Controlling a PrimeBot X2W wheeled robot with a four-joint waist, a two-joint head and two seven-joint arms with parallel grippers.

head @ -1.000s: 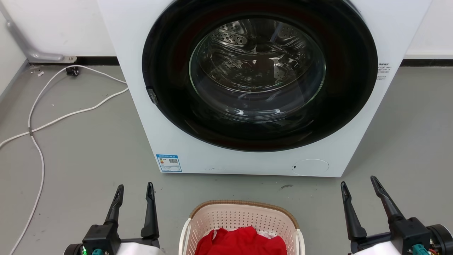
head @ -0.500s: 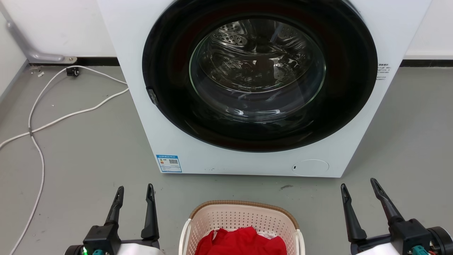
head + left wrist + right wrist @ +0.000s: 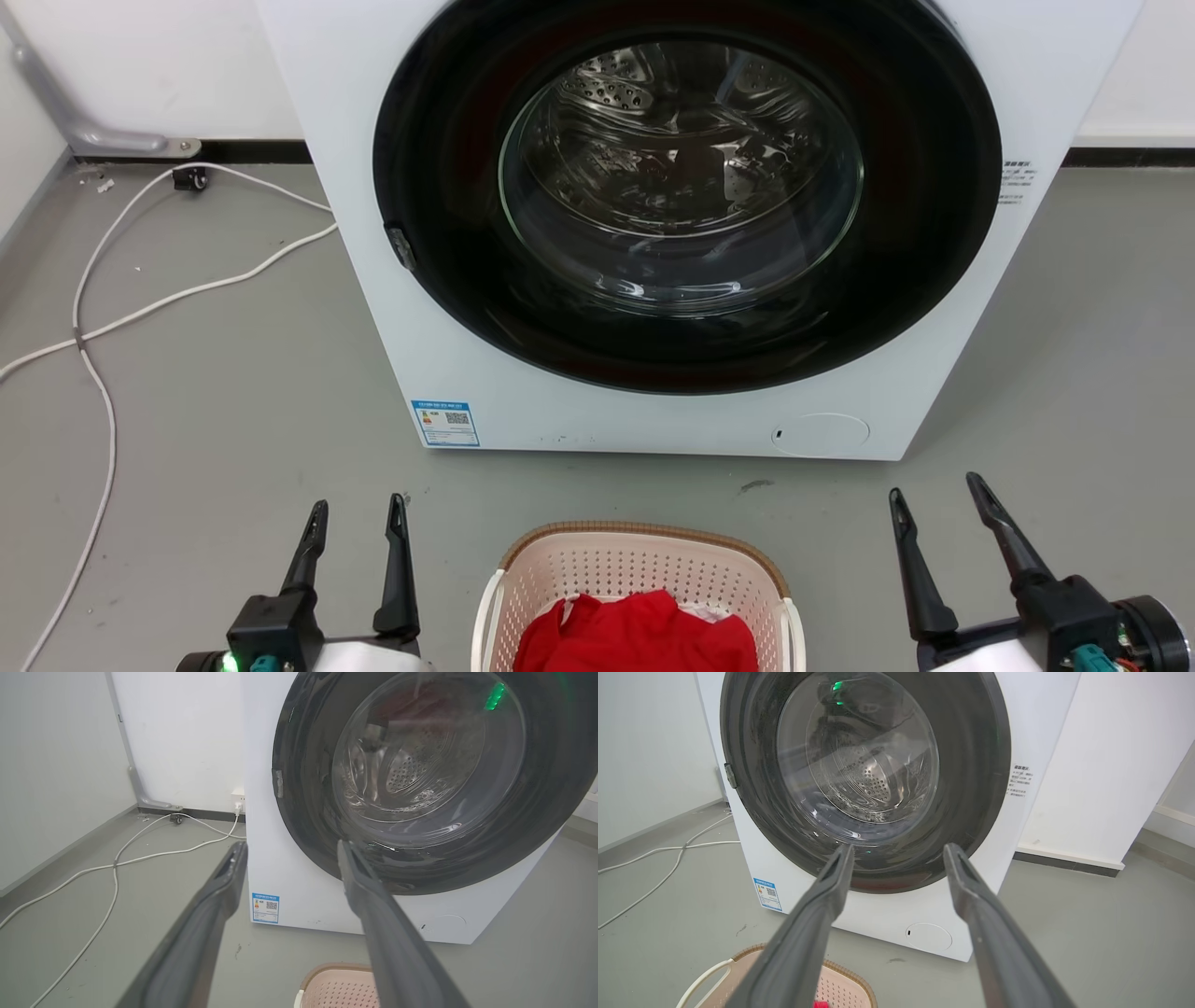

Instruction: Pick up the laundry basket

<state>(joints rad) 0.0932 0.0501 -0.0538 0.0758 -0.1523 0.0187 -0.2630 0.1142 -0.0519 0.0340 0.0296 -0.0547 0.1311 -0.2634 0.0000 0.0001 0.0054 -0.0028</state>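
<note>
Barely anything has changed: in the head view the whole picture has slid slightly, so the camera moved, not the things. The left gripper [image 3: 358, 504] and right gripper [image 3: 934, 485], both spread wide and empty, flank the laundry basket [image 3: 644, 565] on the floor before the washing machine [image 3: 392, 355], so no grasp has begun. The left wrist view shows a blue sticker [image 3: 265, 907] with print too small to read. In the right wrist view the side lettering [image 3: 1021, 784] is equally illegible.

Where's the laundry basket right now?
In the head view the laundry basket sits on the floor at bottom centre, in front of the washing machine, between the left tool and the right tool.
</note>
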